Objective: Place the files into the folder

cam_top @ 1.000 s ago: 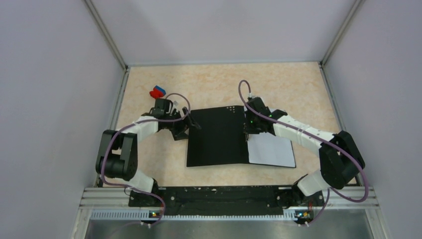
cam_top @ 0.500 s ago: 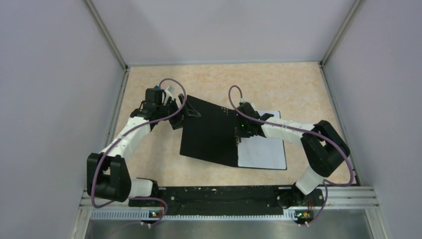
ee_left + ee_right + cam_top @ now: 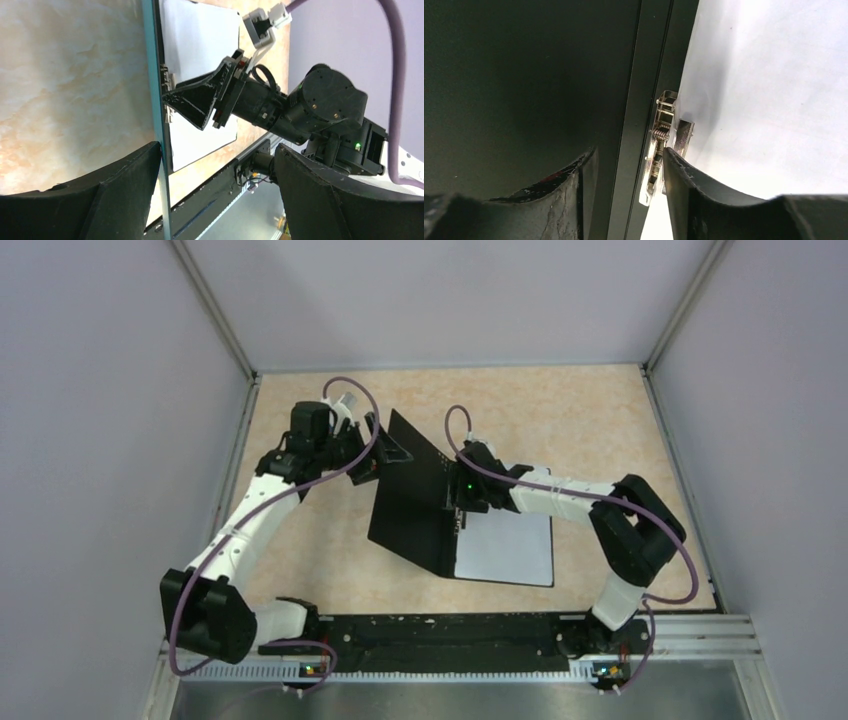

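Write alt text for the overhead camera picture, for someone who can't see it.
An open folder lies on a beige table, its black left half tipped up at the left gripper. The right gripper points down at the spine, beside a white sheet lying flat to its right.

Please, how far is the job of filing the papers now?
Done: white paper lies in the open folder, right half. In hand: the left end effector props the cover up; the right end effector is at the metal clip. Left: closing the cover.
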Motion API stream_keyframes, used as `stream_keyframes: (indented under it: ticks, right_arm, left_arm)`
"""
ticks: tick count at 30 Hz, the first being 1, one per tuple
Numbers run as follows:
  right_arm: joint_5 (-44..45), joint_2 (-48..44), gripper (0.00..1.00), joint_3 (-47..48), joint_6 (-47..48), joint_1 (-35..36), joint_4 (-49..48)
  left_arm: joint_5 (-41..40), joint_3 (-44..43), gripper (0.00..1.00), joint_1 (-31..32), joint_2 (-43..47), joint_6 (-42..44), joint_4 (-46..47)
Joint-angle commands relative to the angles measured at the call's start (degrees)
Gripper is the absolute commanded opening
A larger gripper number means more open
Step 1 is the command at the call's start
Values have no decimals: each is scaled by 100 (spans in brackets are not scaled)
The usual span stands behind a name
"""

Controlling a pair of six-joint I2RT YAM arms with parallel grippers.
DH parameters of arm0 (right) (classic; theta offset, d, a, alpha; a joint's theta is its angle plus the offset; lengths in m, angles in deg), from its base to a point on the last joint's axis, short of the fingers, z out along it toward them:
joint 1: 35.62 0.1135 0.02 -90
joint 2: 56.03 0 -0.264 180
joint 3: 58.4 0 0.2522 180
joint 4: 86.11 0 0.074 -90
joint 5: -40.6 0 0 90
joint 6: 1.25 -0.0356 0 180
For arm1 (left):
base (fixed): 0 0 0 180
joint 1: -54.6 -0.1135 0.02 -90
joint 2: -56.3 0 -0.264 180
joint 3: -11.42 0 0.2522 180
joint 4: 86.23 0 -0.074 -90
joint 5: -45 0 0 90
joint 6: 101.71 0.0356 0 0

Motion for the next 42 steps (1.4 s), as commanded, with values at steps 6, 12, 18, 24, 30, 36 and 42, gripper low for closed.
stream_keyframes:
  ticks: [6,12,18,24,30,36,42]
  right_arm:
    - [303,-1320,59,-399,-120,-667,266]
    - [781,-2578,63,-1049,210,-1424,812]
    - [1132,-3522,67,-1486,426,-1884,1472]
    - [1702,-4042,73,-1349,434,-1889,2170]
    - [2406,-4307,79,-1273,338,-1992,2707]
    - [2428,-4604,81,-1308,311,-2148,2886]
    - [2445,-4717,83,-1225,364,-2279,2974]
  left_arm:
    - [-385,-278,88,913,-120,-308,399]
    - [-853,-753,88,1727,-478,-353,418]
    - [-1406,-1121,90,2383,-748,-86,444]
    - [-1480,-1303,92,2733,-1062,-91,718]
    - [-1307,-1308,94,2884,-1525,-254,1203]
    - [-1164,-1467,99,2995,-1840,-382,1544]
    - [-1262,-1938,99,3164,-2006,-247,1366]
